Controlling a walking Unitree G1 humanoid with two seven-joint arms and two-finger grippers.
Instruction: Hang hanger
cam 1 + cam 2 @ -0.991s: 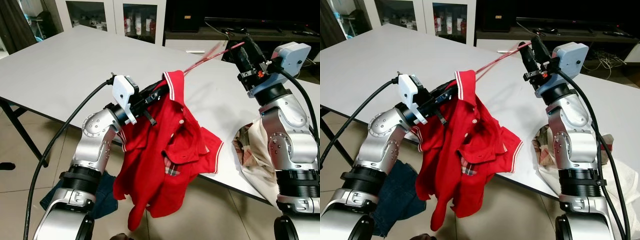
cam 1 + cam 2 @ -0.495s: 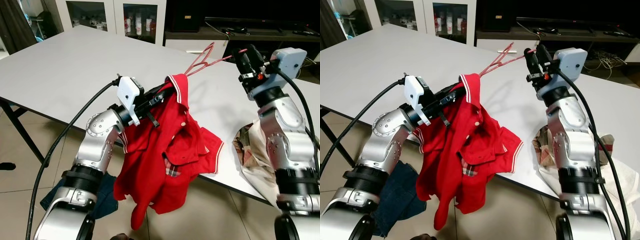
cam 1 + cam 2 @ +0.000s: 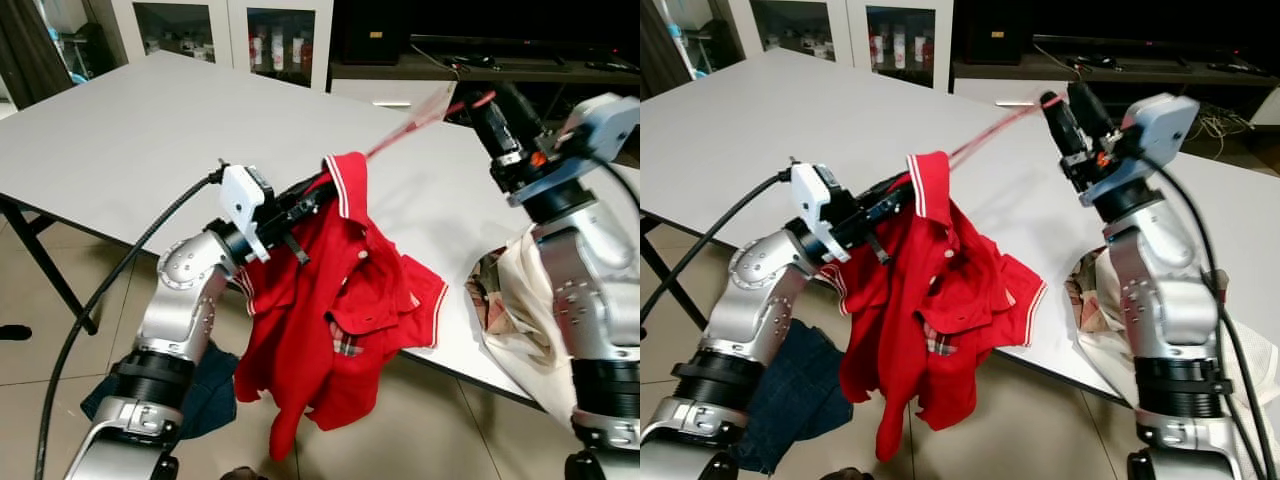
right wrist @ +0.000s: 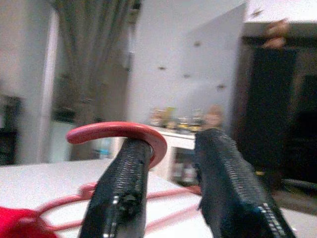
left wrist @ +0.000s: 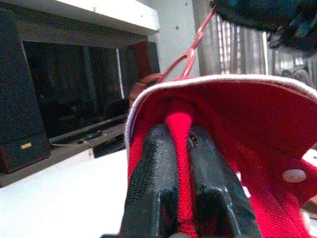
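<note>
We have the red polo shirt (image 3: 330, 330) lifted off the near edge of the white table (image 3: 130, 120), our left gripper (image 5: 182, 163) pinching a fold of fabric just inside the collar, fingers pressed together with the cloth sandwiched between them. Holding it up there lets the rest of the shirt hang free below the table edge, so the neck opening faces the hanger. The red hanger (image 3: 425, 110) slants above the tabletop from the collar up toward our right gripper (image 4: 171, 163), which has the hook: in the right wrist view the curved hook sits over one finger (image 4: 126, 178) with the other finger standing apart from it, so we judge the fingers parted, carrying the hook rather than squeezing it. The hanger is blurred in the head views, so we cannot tell how far its arm reaches into the collar. A beige cloth (image 3: 510, 300) drapes over the table's near right edge, and dark blue clothing (image 3: 200, 390) lies on the floor beside our left arm. We judge we are threading the hanger into the shirt before hanging it.
</note>
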